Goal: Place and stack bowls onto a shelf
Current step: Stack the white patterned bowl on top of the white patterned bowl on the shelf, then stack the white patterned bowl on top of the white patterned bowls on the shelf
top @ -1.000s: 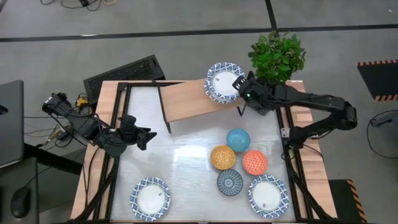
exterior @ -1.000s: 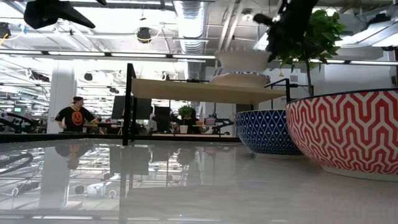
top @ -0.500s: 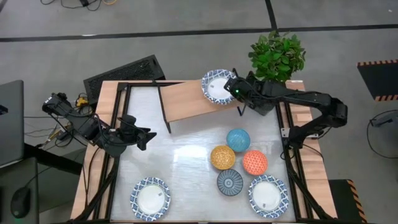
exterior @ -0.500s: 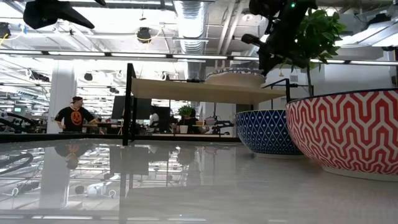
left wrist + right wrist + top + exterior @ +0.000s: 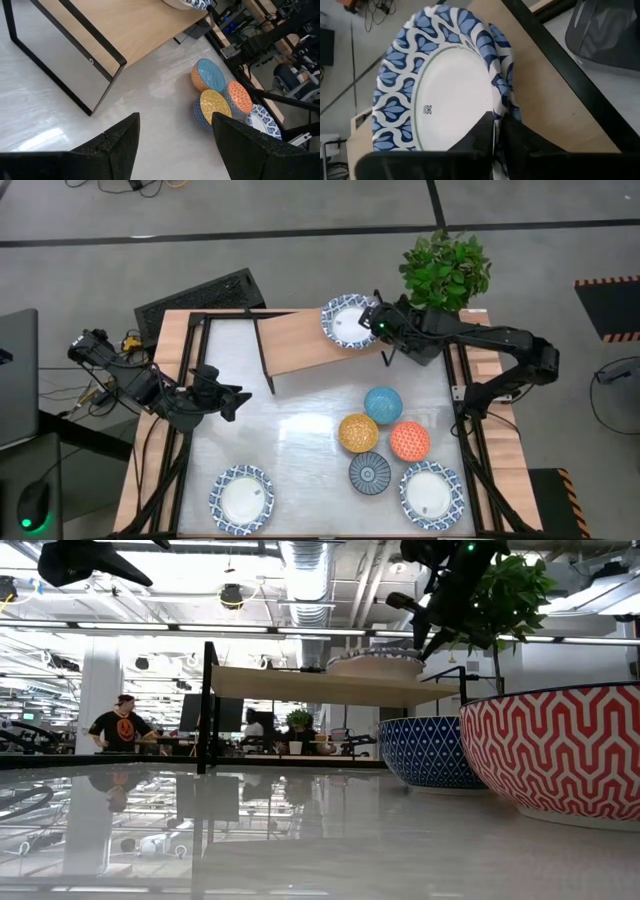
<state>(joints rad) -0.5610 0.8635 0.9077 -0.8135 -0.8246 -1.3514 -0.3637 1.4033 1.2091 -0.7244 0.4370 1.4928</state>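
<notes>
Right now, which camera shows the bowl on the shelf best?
The right wrist view: the bowl fills it, rim pinched by the right claw. The high view shows it small, the low view edge-on, the left wrist view only a sliver.

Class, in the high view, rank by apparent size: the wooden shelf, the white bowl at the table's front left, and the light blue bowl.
1. wooden shelf
2. white bowl at the front left
3. light blue bowl

The overhead camera keeps nearness from skewing this much, though the shelf's top is raised slightly towards it.
</notes>
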